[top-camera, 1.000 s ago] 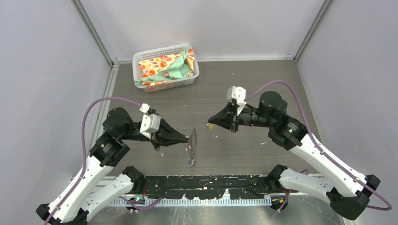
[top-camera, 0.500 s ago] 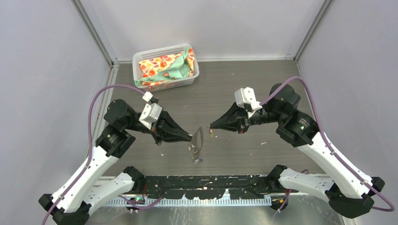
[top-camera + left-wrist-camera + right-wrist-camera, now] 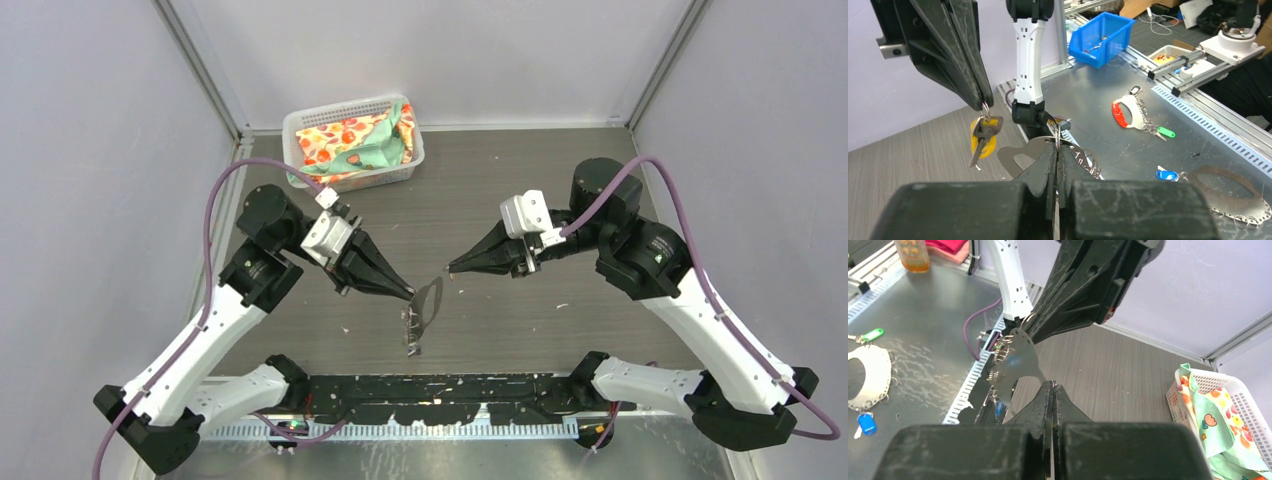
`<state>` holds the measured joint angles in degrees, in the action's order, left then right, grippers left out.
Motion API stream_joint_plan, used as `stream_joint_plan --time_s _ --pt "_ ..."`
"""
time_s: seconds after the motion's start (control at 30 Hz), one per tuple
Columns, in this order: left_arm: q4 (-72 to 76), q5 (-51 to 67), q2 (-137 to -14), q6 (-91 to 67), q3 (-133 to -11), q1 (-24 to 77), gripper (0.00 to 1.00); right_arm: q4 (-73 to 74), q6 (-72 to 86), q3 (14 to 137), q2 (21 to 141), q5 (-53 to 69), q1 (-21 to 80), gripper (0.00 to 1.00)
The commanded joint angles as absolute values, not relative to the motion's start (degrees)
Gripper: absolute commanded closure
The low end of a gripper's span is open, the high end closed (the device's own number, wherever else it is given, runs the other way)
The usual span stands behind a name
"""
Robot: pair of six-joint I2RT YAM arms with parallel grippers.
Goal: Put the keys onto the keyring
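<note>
Grey table (image 3: 500, 170), left tool (image 3: 408, 295) clenched on keyring (image 3: 1018, 360), right tool (image 3: 452, 269) pinching yellow-headed key (image 3: 984, 139) just beside it

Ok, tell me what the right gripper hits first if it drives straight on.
Most likely the keyring, which the left gripper holds up just ahead of the right gripper. The yellow key hanging from the right gripper's tips may touch first. Depth is uncertain.
</note>
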<state>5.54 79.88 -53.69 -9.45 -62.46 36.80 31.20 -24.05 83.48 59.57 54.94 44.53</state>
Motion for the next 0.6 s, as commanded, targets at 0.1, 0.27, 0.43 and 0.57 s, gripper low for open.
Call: stream_joint_plan --time_s 0.1,0.27,0.43,0.57 --pt "7.6 86.1 -56.3 -8.3 -66.9 37.1 1.0 44.7 -40.1 89.6 61.3 53.3 47.3 0.99" --pt "7.0 94.6 -57.6 -6.2 -68.3 37.0 1.0 49.3 -46.5 92.4 62.1 46.9 51.6 0.99" --pt "2.7 92.1 -58.6 -3.3 -68.2 37.0 1.0 48.7 -46.8 91.7 62.0 46.3 55.4 0.99" --pt "2.8 91.2 -57.8 -1.2 -65.9 37.5 1.0 47.9 -45.9 91.4 62.0 46.6 57.3 0.99"
